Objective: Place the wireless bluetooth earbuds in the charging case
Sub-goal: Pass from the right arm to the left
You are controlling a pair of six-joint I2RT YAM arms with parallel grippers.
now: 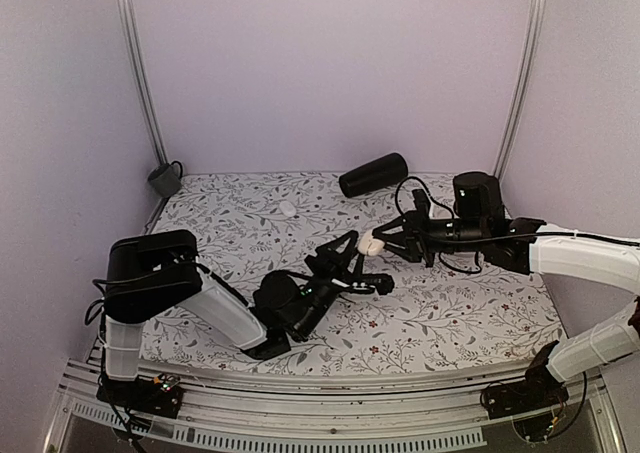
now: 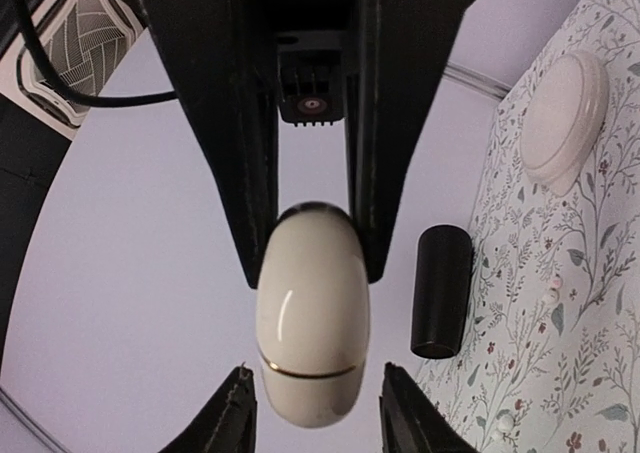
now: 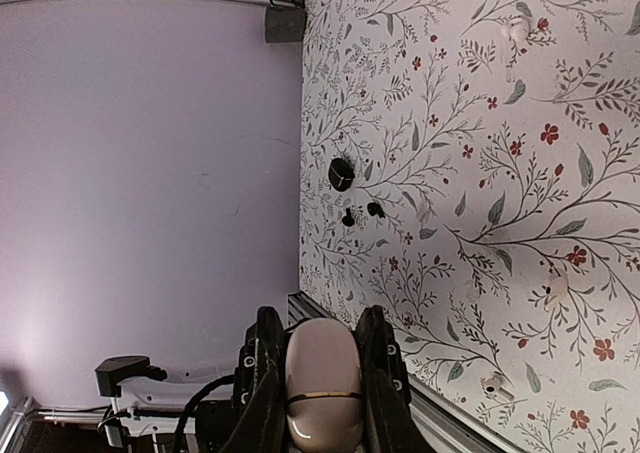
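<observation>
Preparation of the charging case (image 2: 312, 318) is the step in hand, as I judge it, not the insertion itself. The case is a white egg-shaped shell with a thin seam around it, and it looks closed. It is held in the air above the middle of the table (image 3: 480, 173), a little to the right side.

The right gripper (image 3: 321, 333) is clamped on the case, one finger on each flank. The left gripper (image 2: 318, 418) faces it from the left. Its two fingertips (image 2: 240, 418) stand apart, one on each side of the free end of the case (a narrow gap seems to show on both sides, so I cannot say that they touch it).

The earbuds (image 3: 362, 214) are not in the case. In the right wrist view two tiny black buds lie on the table close together, toward its left side and well apart from the case. A bigger round black thing (image 3: 340, 173) lies just beside them. A black cylinder (image 1: 373, 174) lies at the far side.

The next move, I think, calls for the left fingers to close on the free half, so that the lid can be opened against the right grip. The shell is smooth and round, so it may slip or turn.
</observation>
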